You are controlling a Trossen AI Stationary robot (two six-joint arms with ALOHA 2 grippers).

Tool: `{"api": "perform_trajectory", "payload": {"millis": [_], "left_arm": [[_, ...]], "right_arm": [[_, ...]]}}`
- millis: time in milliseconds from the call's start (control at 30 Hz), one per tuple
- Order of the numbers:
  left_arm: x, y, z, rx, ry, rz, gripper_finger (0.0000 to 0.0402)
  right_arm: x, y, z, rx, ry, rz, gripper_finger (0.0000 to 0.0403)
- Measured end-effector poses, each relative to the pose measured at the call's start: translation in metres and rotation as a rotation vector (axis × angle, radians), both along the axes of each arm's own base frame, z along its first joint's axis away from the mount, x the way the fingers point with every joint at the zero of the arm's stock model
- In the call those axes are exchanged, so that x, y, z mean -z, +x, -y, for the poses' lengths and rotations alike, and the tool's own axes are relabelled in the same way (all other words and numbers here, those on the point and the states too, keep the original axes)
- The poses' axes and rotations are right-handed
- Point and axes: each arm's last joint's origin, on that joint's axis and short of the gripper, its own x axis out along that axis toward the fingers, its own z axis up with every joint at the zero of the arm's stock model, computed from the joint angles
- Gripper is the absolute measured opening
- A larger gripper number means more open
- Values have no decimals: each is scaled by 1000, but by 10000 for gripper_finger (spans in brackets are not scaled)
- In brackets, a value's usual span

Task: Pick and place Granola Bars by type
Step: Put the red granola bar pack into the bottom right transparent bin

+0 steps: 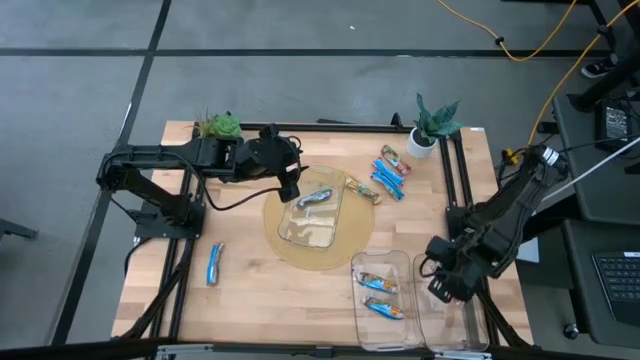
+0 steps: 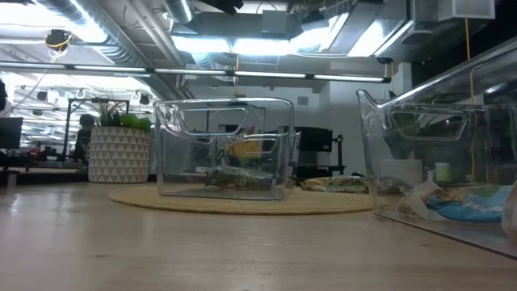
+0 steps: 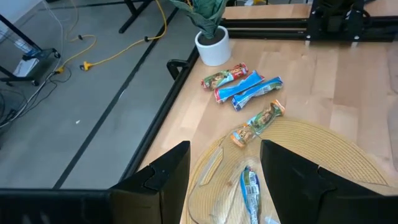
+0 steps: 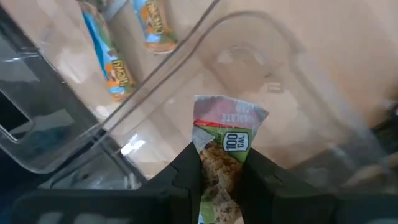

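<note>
My left gripper [image 1: 290, 187] is open above the far-left corner of a clear bin [image 1: 310, 215] on a round woven mat. In the left wrist view a blue-and-silver bar [image 3: 250, 190] lies in that bin below the open fingers [image 3: 225, 180]. My right gripper [image 1: 441, 284] hovers over the rightmost near bin [image 1: 452, 322], shut on a green-and-red bar [image 4: 225, 134]. More bars [image 1: 391, 170] lie near the potted plant, one [image 1: 362, 189] lies on the mat's edge, and a blue one [image 1: 213, 263] lies at the table's left. Two blue-and-orange bars [image 1: 380, 291] lie in the neighbouring bin. My right gripper pinches the green-and-red bar between its two fingers [image 4: 186, 168]. The fingers lie along the bar, and its crimped free end [image 4: 229, 113] sticks out past the fingertips. The bar is lifted clear above the clear bin's floor [image 4: 273, 81].
A white-potted plant [image 1: 432, 125] stands at the far right and a green plant [image 1: 219, 126] at the far left. Black rails run along both table sides. In the low view the mat's bin [image 2: 224, 149] and a near bin [image 2: 436, 153] rise from the tabletop.
</note>
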Motion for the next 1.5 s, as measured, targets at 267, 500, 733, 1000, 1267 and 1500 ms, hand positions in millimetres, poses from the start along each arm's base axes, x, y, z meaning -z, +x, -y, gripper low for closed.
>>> {"api": "perform_trajectory", "payload": {"millis": [267, 500, 733, 1000, 1267, 1500], "left_arm": [[0, 0, 3, 15, -16, 5, 186], [0, 1, 4, 38, -52, 12, 186], [0, 1, 9, 41, -77, 24, 186], [0, 1, 17, 57, -72, 26, 186], [0, 0, 17, 41, -60, 27, 186], [1, 0, 17, 41, -59, 19, 181]], "right_arm": [[51, -3, -16, 67, 10, -33, 82], [76, -7, -11, 117, -42, -119, 82], [89, -11, -9, 112, -20, -164, 82], [89, -11, -8, 108, -28, -168, 86], [89, -12, -6, 108, -45, -178, 127], [88, -13, -6, 112, -39, -176, 179]]}}
